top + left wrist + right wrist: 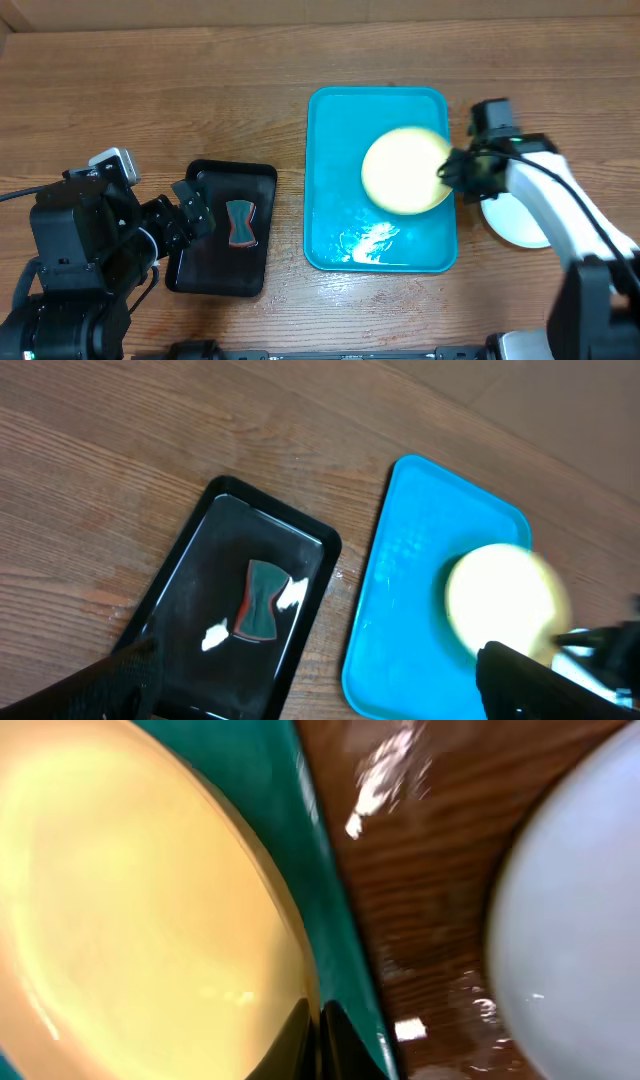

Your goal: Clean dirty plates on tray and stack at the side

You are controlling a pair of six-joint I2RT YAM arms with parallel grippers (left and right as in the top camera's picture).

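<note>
Pinching the edge of the pale yellow plate (403,170), the right pincer (447,170) is clamped tight on its right-hand rim. The plate is held above the turquoise tray (330,225), towards the far right side. A pale white plate (515,225) lies on the wooden surface (150,90) just right of the tray, partly under the right arm. The left pincer (193,208) is spread wide and holds nothing, at the left edge of a black tray (215,275) that carries a teal-and-red block (240,222).
</note>
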